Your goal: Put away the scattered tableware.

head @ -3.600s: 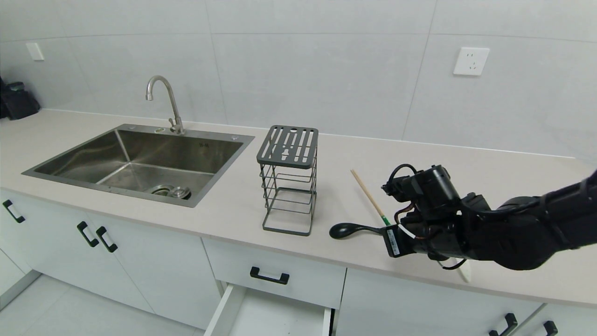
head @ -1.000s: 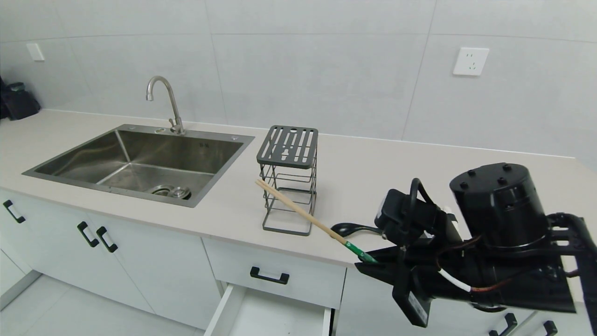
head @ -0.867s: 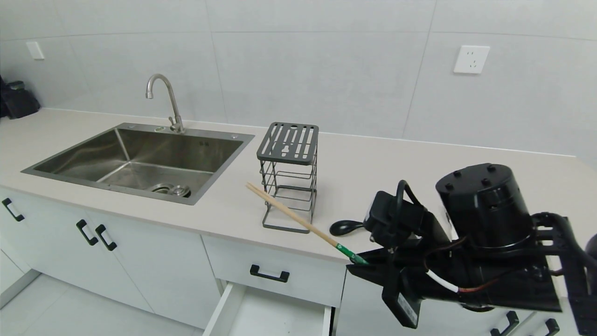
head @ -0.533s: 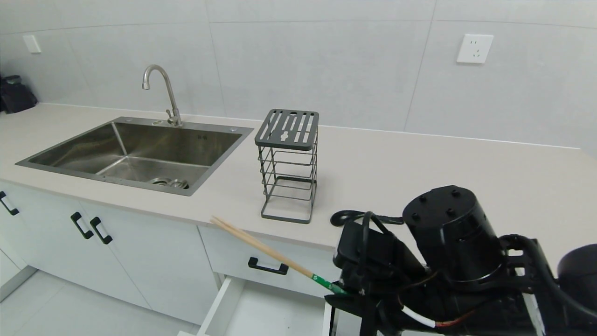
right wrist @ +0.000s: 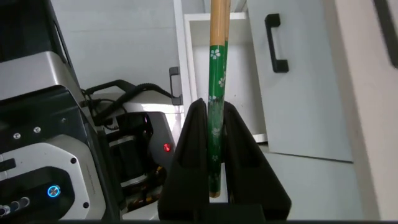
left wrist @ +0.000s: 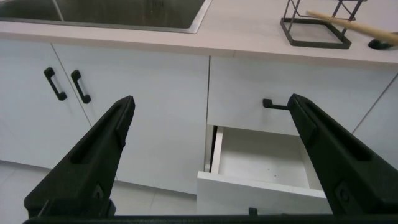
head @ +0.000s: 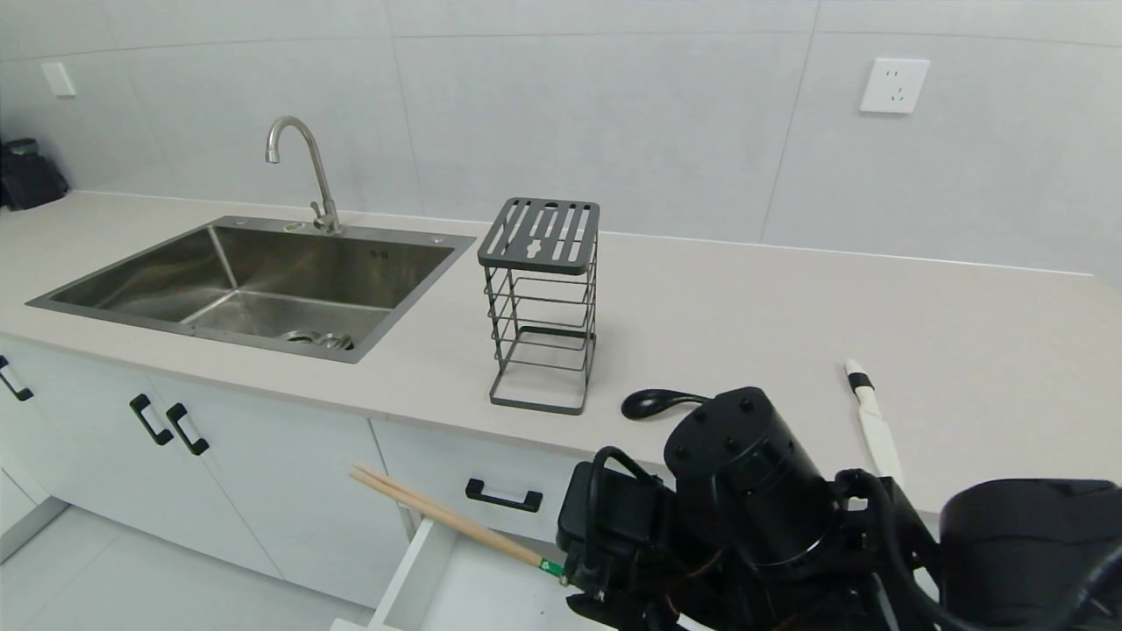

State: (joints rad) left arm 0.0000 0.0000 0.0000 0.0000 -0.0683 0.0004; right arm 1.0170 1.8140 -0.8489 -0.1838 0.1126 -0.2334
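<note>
**Chopsticks pinched in the right gripper, out over the open drawer**

A long pale countertop [head: 745,298] runs along a tiled wall. At its left end is a steel sink [head: 351,267], with a curved faucet [head: 302,166] at its back rim. White cabinets stand under the countertop. One lower drawer [left wrist: 267,168] is pulled open below a shut drawer front with a black handle [head: 502,499].

A dark wire rack [head: 542,302] with a slotted top stands upright on the countertop, just to the right of the sink.

The left gripper [left wrist: 211,102] hangs in front of the cabinets with its two fingers spread wide and nothing between them. It faces the open drawer.

The right gripper [right wrist: 214,112] is in front of the counter edge. Its fingers are pressed together on a pair of wooden chopsticks [head: 447,515]. The grip is on the green, flower-patterned end. A short stub of that end passes back between the fingers, and the long bare-wood part sticks straight out past the fingertips.

In the head view the chopsticks slant up toward the robot's left, across the shut drawer front and above the open drawer. They are above the level of the countertop and touch neither drawer.

A white knife [head: 872,421] with a black band lies flat on the countertop, well to the right of the rack. A black spoon [head: 653,403] lies near the front edge, just beside the foot of the rack on its right.
</note>
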